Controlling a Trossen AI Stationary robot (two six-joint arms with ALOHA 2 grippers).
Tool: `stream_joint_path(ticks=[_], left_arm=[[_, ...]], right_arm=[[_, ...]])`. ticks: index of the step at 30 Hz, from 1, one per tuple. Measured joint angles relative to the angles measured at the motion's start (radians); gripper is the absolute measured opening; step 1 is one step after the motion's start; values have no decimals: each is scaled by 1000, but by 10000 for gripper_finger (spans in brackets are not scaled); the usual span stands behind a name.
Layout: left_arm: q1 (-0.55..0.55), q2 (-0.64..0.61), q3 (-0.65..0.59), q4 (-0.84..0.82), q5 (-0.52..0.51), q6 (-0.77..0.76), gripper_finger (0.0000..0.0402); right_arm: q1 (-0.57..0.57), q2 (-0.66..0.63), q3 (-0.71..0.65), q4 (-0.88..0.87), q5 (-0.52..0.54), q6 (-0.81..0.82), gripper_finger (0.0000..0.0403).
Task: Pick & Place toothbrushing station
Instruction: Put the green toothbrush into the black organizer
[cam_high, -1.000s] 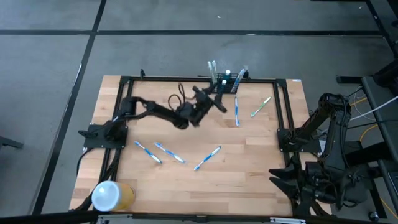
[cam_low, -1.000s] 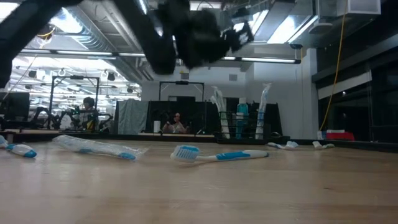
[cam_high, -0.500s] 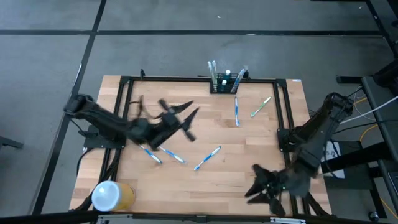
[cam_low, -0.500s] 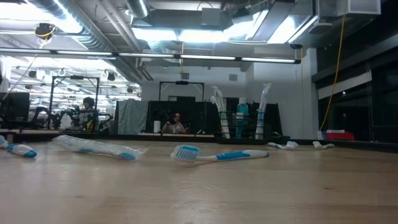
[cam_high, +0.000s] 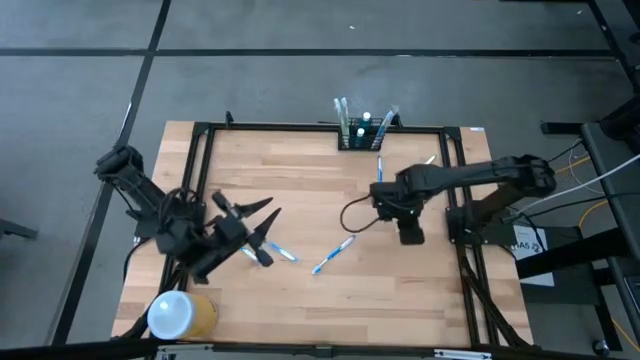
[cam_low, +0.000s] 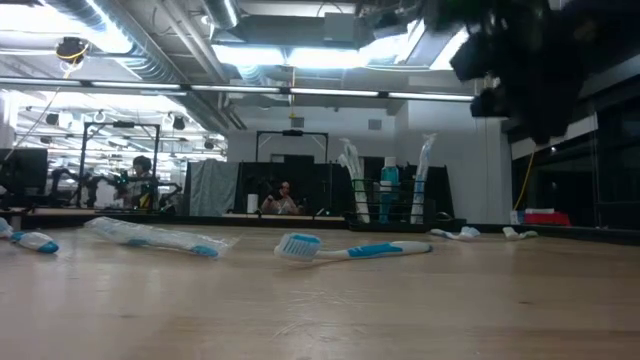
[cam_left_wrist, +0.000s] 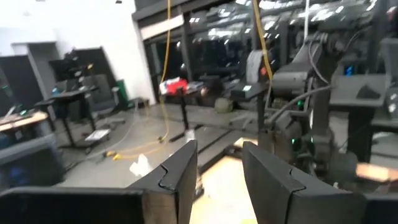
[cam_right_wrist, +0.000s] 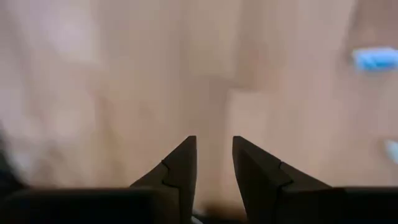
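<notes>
The toothbrushing station (cam_high: 362, 136) is a small black rack that stands on the table at the middle of its far edge, with toothbrushes upright in its slots. It also shows in the low view (cam_low: 388, 205). No gripper touches it. My left gripper (cam_high: 256, 222) is open and empty above the table's left side, over two blue-and-white toothbrushes (cam_high: 270, 246). In its wrist view (cam_left_wrist: 217, 171) the fingers point level toward the right arm. My right gripper (cam_high: 398, 212) hangs over the table right of centre, well short of the station. In its wrist view (cam_right_wrist: 214, 165) it points down at bare wood, open and empty.
Loose toothbrushes lie on the wood: one at the centre (cam_high: 333, 254), one (cam_high: 380, 180) and a green one (cam_high: 420, 170) near the station. A white-topped yellow cylinder (cam_high: 178, 314) stands at the near left corner. A black frame (cam_high: 300, 127) borders the table. The right arm shows blurred in the low view (cam_low: 525, 70).
My left gripper has drawn back from beside the station toward the table's left and near edges. My right arm has swung out from its folded place at the near right corner to above the table right of centre, and its gripper now points down. The station has not moved.
</notes>
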Motion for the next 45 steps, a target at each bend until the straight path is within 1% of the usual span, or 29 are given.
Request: stream_joint_path(ticks=[3,8,10,15,21,27,32,35,38,41,45], left_arm=[[-41,6,0,3,-86,2,120],[-73,9,0,1,-99,-26,119],[-73,10,0,1,-99,-40,119],[-74,17,0,1,-99,-56,119],[-99,34,0,-22,-99,-60,119],[-123,34,0,-23,-98,-74,119],[-130,34,0,-22,-98,-108,119],[-130,34,0,-22,-98,-122,119],[-129,34,0,-22,-98,-133,119],[-129,34,0,-22,-98,-137,119],[-129,34,0,-22,-98,-143,119]], right_arm=[[-48,13,0,-53,119,-150,105],[-94,16,0,-31,373,-404,105],[-119,16,0,-2,433,-489,105],[-227,16,-33,14,443,-661,105],[-352,16,-172,21,449,-702,105],[-432,16,-311,151,452,-804,105],[-456,16,-383,326,503,-903,105],[-479,16,-413,416,571,-952,105],[-510,16,-422,443,642,-956,105],[-555,16,-437,440,644,-967,105],[-601,16,-458,467,644,-1025,105]])
